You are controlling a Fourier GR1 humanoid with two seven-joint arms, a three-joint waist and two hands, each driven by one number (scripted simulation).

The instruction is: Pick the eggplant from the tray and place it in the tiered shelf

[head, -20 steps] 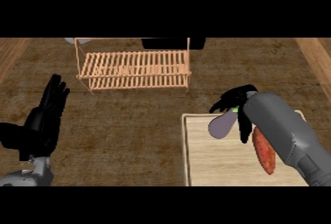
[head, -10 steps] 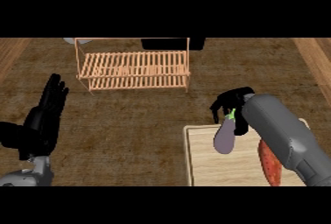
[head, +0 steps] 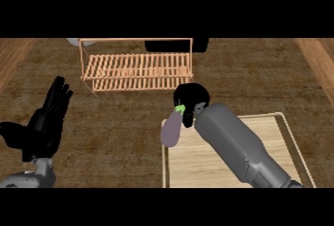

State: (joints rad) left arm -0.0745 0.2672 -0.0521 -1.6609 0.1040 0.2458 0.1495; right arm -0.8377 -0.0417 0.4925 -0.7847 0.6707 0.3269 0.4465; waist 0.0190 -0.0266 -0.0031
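Eggplant [head: 172, 131] now nearer tiered shelf [head: 137, 70]

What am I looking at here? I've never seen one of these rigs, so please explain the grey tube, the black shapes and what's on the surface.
This is one view from the robot's head, looking steeply down at a brown counter. The grey tube at the right is the robot's right forearm; the black shape at its end is its right hand, curled round the stem end of a purple eggplant. The eggplant hangs down over the left edge of a light wooden tray. At the left, the left hand is open with fingers up, resting. At the back stands a slatted wooden tiered shelf, where the eggplant is meant to go; it is not there yet. A dark object sits behind the shelf, too cut off to identify.
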